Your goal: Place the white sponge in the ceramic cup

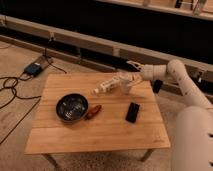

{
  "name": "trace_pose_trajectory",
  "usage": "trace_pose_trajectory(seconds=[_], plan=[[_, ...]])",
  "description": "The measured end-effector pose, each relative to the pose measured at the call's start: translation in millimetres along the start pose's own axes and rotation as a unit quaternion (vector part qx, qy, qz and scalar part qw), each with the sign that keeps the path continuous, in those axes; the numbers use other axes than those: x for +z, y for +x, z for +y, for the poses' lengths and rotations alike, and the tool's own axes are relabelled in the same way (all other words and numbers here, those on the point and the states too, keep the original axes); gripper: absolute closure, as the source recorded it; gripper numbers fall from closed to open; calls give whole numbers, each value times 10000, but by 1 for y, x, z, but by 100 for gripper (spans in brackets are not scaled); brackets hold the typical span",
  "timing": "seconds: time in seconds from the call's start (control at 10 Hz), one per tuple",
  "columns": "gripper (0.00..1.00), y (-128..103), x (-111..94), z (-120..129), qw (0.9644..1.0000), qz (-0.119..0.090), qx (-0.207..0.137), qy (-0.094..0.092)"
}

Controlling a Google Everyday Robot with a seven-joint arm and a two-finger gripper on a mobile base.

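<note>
over the far right part of the worktop [100, 130], the pincer [131, 76] hovers near the ceramic cup [127, 86]; it is open, but whether it holds anything cannot be told. white sponge not discernible. white bottle [106, 85] lies beside the cup; dark bowl [72, 107] sits left, black slab [132, 111] right.

Gripper [131, 75] over table's [110, 127] far edge (bowl [72, 107] left of slab [132, 112]).

High oblique view, table [100, 131], tool [134, 69] right

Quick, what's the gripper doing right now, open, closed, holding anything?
Gripper: at the table's far right edge, beside the white bottle; open, whether it holds anything cannot be told.
</note>
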Motion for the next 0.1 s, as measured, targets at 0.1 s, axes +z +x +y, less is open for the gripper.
trace_pose_trajectory(seconds=[0.1], plan=[[20,0,0,0,10000,2,2,5]])
